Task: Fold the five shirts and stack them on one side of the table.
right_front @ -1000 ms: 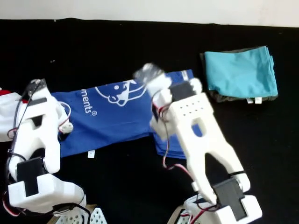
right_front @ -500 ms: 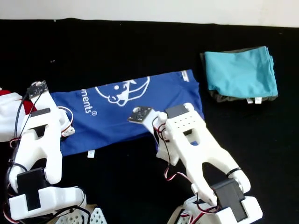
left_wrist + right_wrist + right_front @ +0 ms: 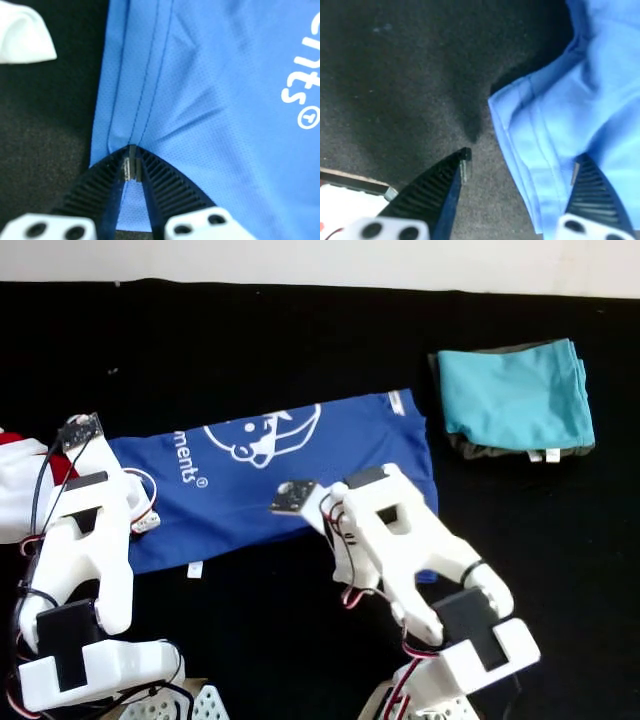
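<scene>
Right gripper [image 3: 520, 162] has dropped, wide open, astride the long, creased blue shirt [image 3: 235, 495]; left gripper [image 3: 131, 162] pinches its hem.

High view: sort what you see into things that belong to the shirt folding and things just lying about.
Part of the job:
blue shirt, pinched by the left gripper
right gripper, open astride its edge
folded teal shirt on a dark folded cloth
white and red shirt at the table's edge

Just there:
black table cover
white wall
</scene>
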`<state>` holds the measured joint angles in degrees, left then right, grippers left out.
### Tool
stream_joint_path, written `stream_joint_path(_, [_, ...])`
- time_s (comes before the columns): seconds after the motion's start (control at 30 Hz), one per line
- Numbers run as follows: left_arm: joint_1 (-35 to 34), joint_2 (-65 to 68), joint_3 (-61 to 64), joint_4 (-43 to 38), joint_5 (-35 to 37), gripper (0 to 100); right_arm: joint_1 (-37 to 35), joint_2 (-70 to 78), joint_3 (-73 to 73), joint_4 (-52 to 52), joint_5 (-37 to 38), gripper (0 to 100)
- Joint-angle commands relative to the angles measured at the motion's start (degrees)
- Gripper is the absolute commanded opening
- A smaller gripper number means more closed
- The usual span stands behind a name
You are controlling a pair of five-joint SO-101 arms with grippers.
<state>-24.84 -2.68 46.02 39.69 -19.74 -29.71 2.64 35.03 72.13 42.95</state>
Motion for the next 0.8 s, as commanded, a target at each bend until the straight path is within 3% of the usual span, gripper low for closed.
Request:
stream_joint_path(0.0, [0.57, 0.04, 0.22, -1.67, 0.18, 1, 0.84, 3.47, -0.13, -1.01, 0.79, 31.0])
stream_joint_path(0.17, [0.48, 0.04, 0.22, -1.67, 0.18, 1, 1.1, 5.32, -0.22, -3.12, 0.97, 27.4])
stream_joint_path(0.33, [0.48, 0.04, 0.22, -1.67, 0.18, 1, 1.71, 7.96, -0.22, -8.57, 0.79, 0.8])
stream_joint_path(0.53, [0.48, 0.04, 0.22, -1.67, 0.18, 1, 4.88, 6.81, -2.59, -8.04, 0.7, 0.6])
stream_joint_path(0.77, [0.48, 0.04, 0.22, -1.67, 0.18, 1, 13.49, -2.33, -16.92, 2.95, 1.05, 0.6])
